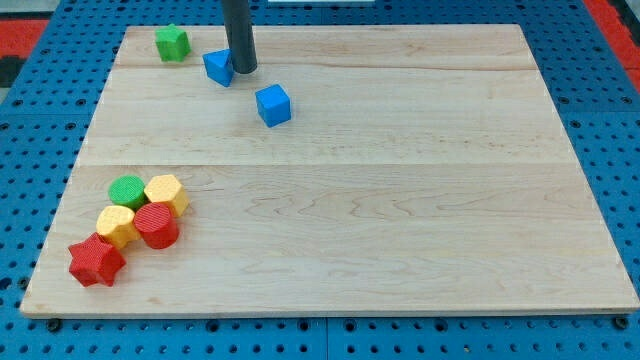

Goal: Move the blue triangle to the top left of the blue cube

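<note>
The blue triangle (218, 67) lies near the view's top left of the wooden board (400, 200). The blue cube (272, 105) sits a short way to its lower right, apart from it. My tip (244, 70) stands right beside the blue triangle, on its right side, touching or nearly touching it, and above and to the left of the blue cube. The rod rises out of the view's top.
A green block (172, 42) of star-like shape lies in the top left corner. At the bottom left a cluster holds a green cylinder (127, 190), a yellow block (165, 191), another yellow block (116, 226), a red cylinder (156, 225) and a red star (96, 261).
</note>
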`<state>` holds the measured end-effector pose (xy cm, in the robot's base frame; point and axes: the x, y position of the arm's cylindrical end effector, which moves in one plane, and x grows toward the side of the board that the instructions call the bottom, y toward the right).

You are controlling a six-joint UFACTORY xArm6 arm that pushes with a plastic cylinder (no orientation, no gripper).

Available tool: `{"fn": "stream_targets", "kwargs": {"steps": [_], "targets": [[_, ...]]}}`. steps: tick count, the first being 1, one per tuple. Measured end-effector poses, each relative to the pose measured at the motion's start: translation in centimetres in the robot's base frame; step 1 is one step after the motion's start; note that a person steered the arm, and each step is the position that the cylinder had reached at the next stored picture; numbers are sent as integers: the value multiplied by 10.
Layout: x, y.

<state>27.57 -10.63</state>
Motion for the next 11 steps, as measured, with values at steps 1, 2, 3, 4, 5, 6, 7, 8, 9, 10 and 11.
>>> {"fn": "stream_targets", "kwargs": {"steps": [1,2,3,4,5,6,7,8,9,10,11], "targets": [[-10,-5],[-19,-5],[-57,20],[-63,-10],[-52,-25],[-47,-46],[-30,-60],[-5,-43],[-3,-40],[5,-92],[67,-119]]}}
